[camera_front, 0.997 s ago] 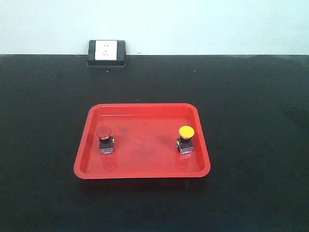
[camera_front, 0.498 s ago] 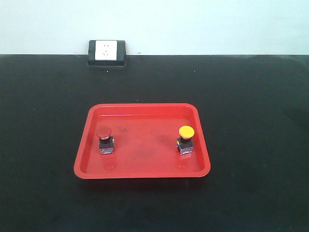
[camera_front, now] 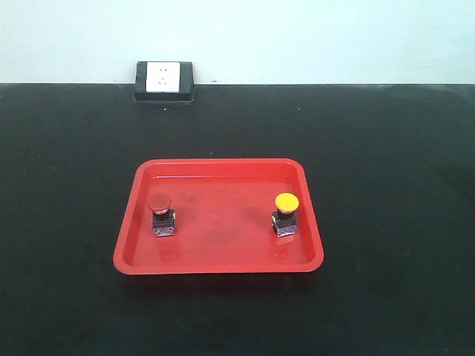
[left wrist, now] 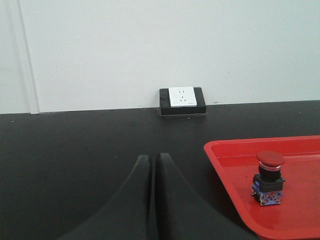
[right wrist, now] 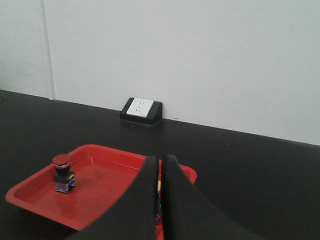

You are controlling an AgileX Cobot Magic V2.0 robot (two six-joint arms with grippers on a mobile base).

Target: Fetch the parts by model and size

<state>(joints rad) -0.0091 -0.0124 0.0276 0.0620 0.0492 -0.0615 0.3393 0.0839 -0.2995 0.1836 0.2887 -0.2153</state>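
Black table [camera_front: 386,148] spanning whole front view, meeting pale wall at far edge.
Red tray [camera_front: 223,167] sitting mid-table, long side facing camera.
White socket in black housing [camera_front: 164,80] standing at table's far edge, left of centre.
Left gripper [left wrist: 151,165] held back short of tray, pointing level, fingers pressing together, gripping nothing.
Right gripper [right wrist: 160,165] held back short of tray, pointing level, fingers nearly touching, gripping nothing.
Red mushroom push-button switch [camera_front: 161,214] standing upright near tray's left edge.
Yellow push-button switch [camera_front: 285,213] standing upright near tray's right edge, well apart from red one.

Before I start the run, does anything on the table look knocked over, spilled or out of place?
Nothing stands out. The red switch and yellow switch both stand upright, apart, inside the red tray, which sits flat on the black table.
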